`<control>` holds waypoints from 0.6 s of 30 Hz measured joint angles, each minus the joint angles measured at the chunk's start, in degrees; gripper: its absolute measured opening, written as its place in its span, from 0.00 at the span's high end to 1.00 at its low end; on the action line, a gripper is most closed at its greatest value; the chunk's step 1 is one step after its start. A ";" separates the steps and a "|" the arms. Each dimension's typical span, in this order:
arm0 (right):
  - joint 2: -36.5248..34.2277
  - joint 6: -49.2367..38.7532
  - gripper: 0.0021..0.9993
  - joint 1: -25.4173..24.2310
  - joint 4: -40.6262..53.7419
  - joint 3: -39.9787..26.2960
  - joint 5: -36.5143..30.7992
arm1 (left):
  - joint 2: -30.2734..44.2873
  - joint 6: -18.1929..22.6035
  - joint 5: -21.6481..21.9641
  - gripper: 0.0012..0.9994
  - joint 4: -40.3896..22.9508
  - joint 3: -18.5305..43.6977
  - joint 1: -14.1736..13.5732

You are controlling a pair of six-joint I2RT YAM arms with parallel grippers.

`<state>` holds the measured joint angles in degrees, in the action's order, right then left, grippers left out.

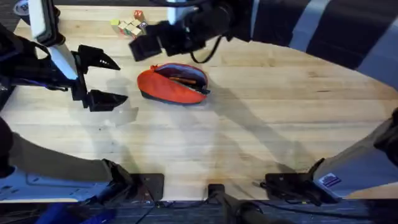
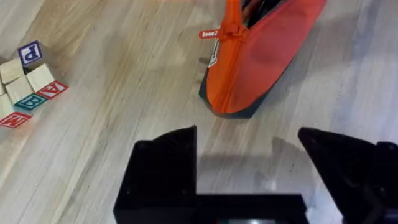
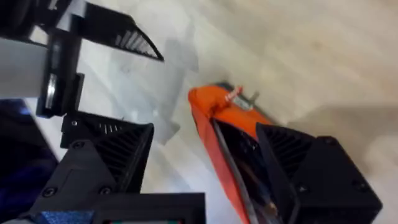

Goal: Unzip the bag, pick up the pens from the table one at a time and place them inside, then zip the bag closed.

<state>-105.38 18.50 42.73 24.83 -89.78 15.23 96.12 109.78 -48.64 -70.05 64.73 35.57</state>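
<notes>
The pale plank table (image 1: 261, 124) takes up most of the scene, and both arms are working over its far left part. The right arm reaches across from the near right corner, its dark bulk hanging over the far edge, with the right claw (image 3: 205, 168) spread wide right above the pouch, one finger (image 3: 311, 174) over the open mouth and the other (image 3: 106, 162) out beside it. The left claw (image 1: 99, 78) hovers near the table's left edge, just beside the pouch but not touching it, its two black fingers (image 2: 165, 168) set wide apart with nothing between them. The orange pencil pouch (image 1: 174, 84) lies on the table toward the far edge, left of the middle, unzipped, its dark lower edge against the wood. Inside the open mouth I can make out the pens (image 1: 186, 79), at least one orange shaft among darker shapes. A small red zipper pull tag (image 2: 209, 34) sticks out at the pouch's end nearest the left claw. A cluster of lettered wooden blocks (image 1: 129, 25) sits by the far edge.
</notes>
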 joint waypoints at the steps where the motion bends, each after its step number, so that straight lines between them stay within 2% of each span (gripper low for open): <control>1: 0.01 -0.98 0.00 0.83 0.06 -0.87 -1.65 | 0.00 0.00 0.00 0.01 0.01 0.00 0.00; 9: -0.14 -7.12 0.00 6.51 1.22 -4.58 -13.19 | 0.00 0.00 0.00 0.01 0.01 0.00 0.00; 18: -5.55 -8.72 0.00 8.10 7.90 -15.32 -17.62 | 0.00 0.00 0.00 0.01 0.01 0.00 0.00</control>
<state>-110.92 9.78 50.83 32.73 -105.09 -2.39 96.12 109.78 -48.64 -70.04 64.73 35.57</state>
